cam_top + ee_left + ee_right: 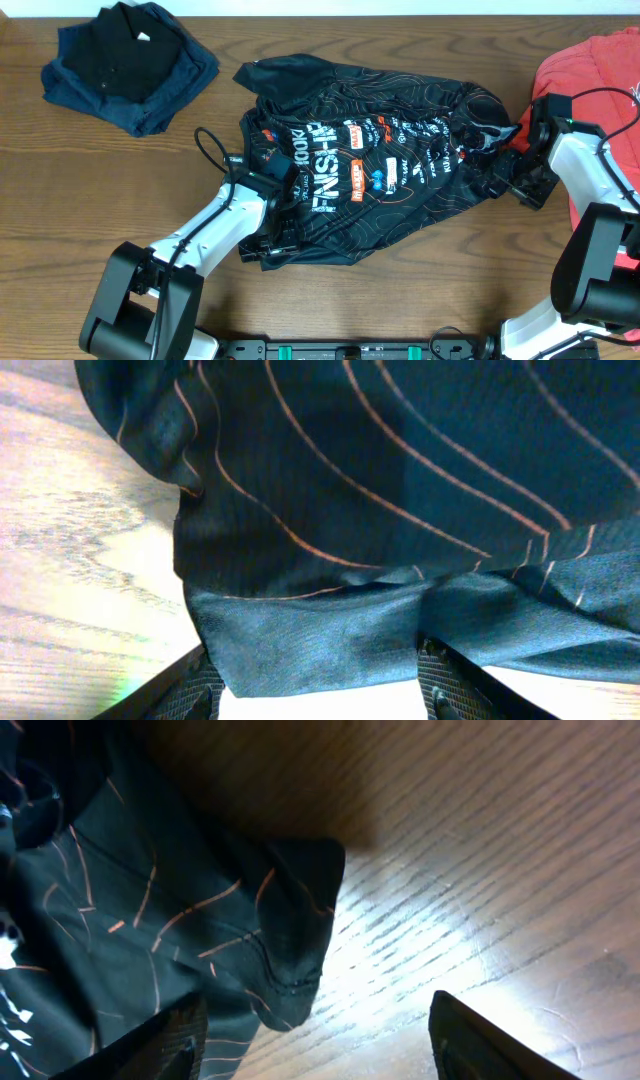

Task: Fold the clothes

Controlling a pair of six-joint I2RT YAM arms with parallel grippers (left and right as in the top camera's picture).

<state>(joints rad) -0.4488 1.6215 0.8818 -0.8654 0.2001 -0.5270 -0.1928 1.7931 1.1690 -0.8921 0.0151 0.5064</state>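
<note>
A heap of black and navy garments (128, 65) lies just off the upper-left corner of the jersey (370, 165), which sprawls crumpled, logos up, on the wooden table (90, 210). At the jersey's lower-left hem, the left gripper (317, 660) has its fingers apart, with a paler fold of the hem lying between them. At the jersey's right end, the right gripper (318, 1010) stands spread around a corner of the cloth, not clamped. A coral-red T-shirt (600, 90) lies just right of the jersey.
</note>
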